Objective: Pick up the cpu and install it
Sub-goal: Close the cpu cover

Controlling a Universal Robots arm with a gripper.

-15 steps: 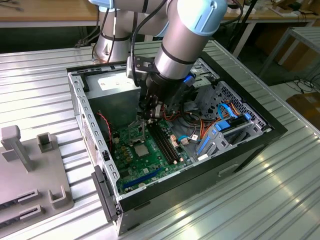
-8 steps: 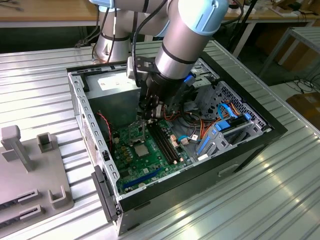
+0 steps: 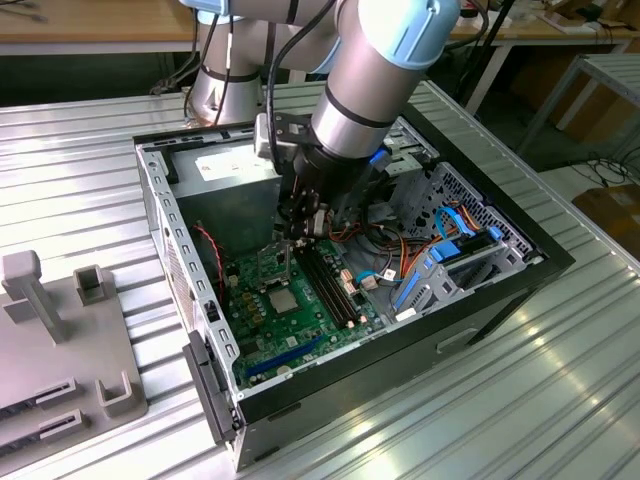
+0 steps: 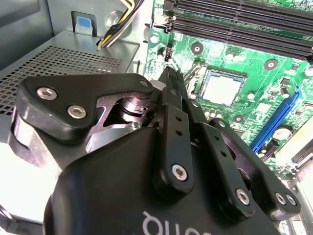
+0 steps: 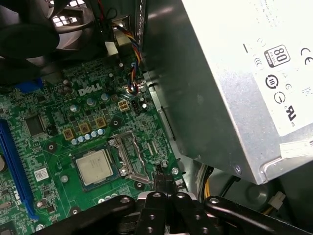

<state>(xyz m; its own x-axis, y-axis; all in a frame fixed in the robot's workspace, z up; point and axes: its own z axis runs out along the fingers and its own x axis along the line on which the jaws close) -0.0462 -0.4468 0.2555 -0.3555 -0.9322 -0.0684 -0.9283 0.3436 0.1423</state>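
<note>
The open PC case [image 3: 160, 190] lies on its side on the ribbed metal bench [image 3: 70, 180], with its side wall removed, so the inside is reachable from above. Inside, the room is narrow: the grey power supply [image 5: 234, 73] stands just beside the socket area, and cables [image 3: 450, 225] fill the side toward the exterior view's right. On the bench at the exterior view's left lies a grey fixture [image 3: 60, 330], apart from the case.

The arm reaches down into the case, and the hand [image 3: 300, 228] hangs above the green board [image 3: 300, 320], between the power supply and the memory slots [image 3: 330, 280]. In both wrist views the fingers [image 4: 171, 90] stand pressed together and nothing is seen between them, so the hand is clenched and empty. The fingertips are near the raised socket frame [image 5: 128, 154], but I cannot tell if they touch it.

The cpu [image 5: 93, 166] lies flat in the socket on the board, pale face up, just beside the open frame. It is also seen in the second wrist view [image 4: 222, 88] and in the exterior view [image 3: 281, 300].
</note>
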